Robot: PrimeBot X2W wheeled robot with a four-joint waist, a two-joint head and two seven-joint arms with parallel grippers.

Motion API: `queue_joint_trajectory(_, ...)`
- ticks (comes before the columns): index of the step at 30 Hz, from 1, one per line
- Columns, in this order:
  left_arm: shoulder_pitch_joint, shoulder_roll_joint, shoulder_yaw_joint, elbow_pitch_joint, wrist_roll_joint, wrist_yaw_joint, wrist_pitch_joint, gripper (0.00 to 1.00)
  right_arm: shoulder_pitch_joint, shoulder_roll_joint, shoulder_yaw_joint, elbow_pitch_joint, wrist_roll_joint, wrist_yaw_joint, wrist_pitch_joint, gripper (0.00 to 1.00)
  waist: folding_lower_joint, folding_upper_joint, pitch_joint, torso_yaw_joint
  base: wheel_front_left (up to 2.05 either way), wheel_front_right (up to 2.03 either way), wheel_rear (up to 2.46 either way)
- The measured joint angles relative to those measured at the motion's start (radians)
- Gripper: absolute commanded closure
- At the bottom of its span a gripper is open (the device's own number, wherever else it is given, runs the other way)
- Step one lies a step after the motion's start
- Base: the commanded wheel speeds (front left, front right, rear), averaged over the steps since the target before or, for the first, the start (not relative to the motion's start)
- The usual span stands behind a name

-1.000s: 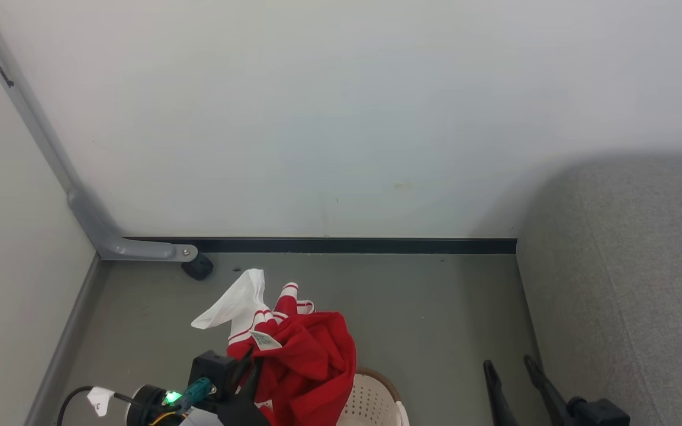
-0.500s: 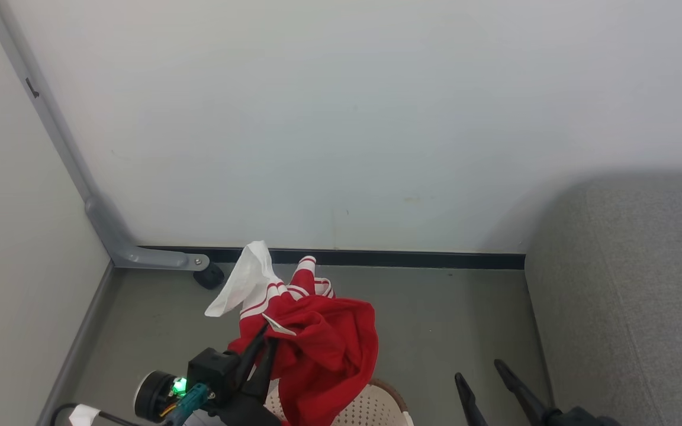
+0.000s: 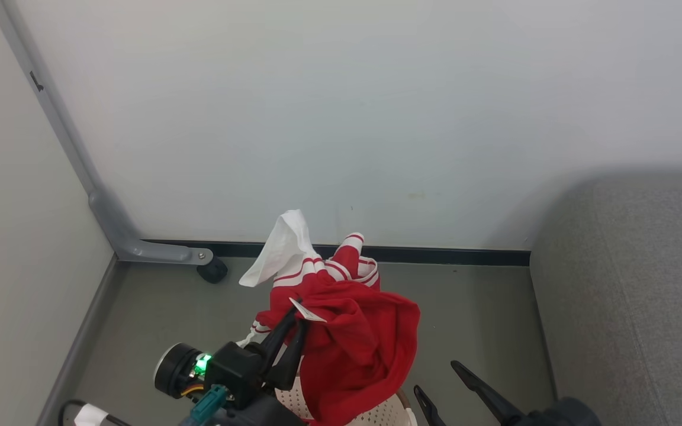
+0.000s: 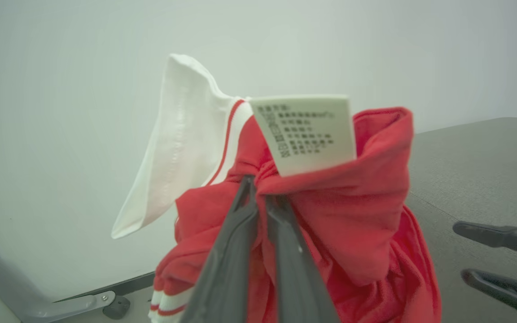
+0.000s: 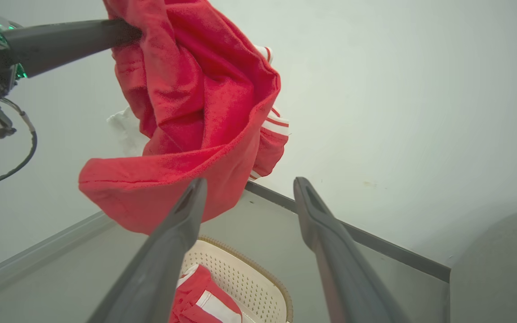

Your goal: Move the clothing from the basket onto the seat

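Note:
My left gripper is shut on a red garment with white stripes and a white panel, holding it in the air above the basket. In the left wrist view the closed fingers pinch the red fabric just under its sewn label. My right gripper stands open and empty to the right of the hanging cloth. In the right wrist view, past the right gripper, the cream basket sits on the floor with more red and white clothing inside. The grey-green seat lies at the right.
A white wall with a dark skirting strip closes off the far side. A grey metal leg with a black caster stands in the left corner. Grey floor lies between the basket and the seat.
The left gripper has lifted the red garment higher and carried it to the right. The right gripper has shifted left, closer to the cloth. The head camera has moved a little.

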Motion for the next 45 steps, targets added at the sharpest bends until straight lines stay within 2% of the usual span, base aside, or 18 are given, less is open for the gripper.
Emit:
queue_joint_trajectory(12, 0.0, 0.013, -0.109, -0.064, 0.026, -0.009, 0.0, 1.0, -0.106, 0.005, 0.071, 0.02, -0.034, 0.008, 0.0, 0.0, 0.0, 0.0, 0.012, -0.001, 0.0, 0.0, 0.0)
queue_joint_trajectory(20, -0.002, 0.028, -0.179, -0.087, 0.035, -0.009, 0.0, 1.0, -0.151, 0.009, 0.098, 0.08, -0.053, 0.008, 0.0, 0.0, 0.0, 0.0, 0.01, -0.004, 0.0, 0.0, 0.0)
queue_joint_trajectory(26, -0.013, 0.058, -0.276, -0.115, 0.042, -0.01, 0.0, 1.0, -0.176, 0.012, 0.143, 0.114, -0.096, 0.008, 0.0, 0.0, 0.0, 0.0, 0.019, -0.004, 0.0, 0.0, 0.0)
queue_joint_trajectory(33, -0.053, 0.075, -0.331, -0.123, 0.038, -0.01, 0.0, 1.0, -0.215, 0.029, 0.16, 0.137, -0.117, 0.007, 0.0, 0.0, 0.0001, 0.0, 0.034, -0.004, 0.0, 0.0, 0.0)
queue_joint_trajectory(38, -0.059, 0.083, -0.343, -0.12, -0.001, -0.01, 0.0, 1.0, -0.225, 0.044, 0.135, 0.146, -0.119, -0.033, 0.0, 0.0, 0.0, 0.0, 0.041, -0.005, 0.0, 0.0, 0.0)
queue_joint_trajectory(45, -0.065, 0.091, -0.348, -0.117, -0.016, -0.01, 0.0, 1.0, -0.221, 0.057, 0.091, 0.144, -0.097, -0.105, 0.0, 0.0, 0.0, 0.0, 0.047, -0.002, 0.0, 0.0, 0.0)
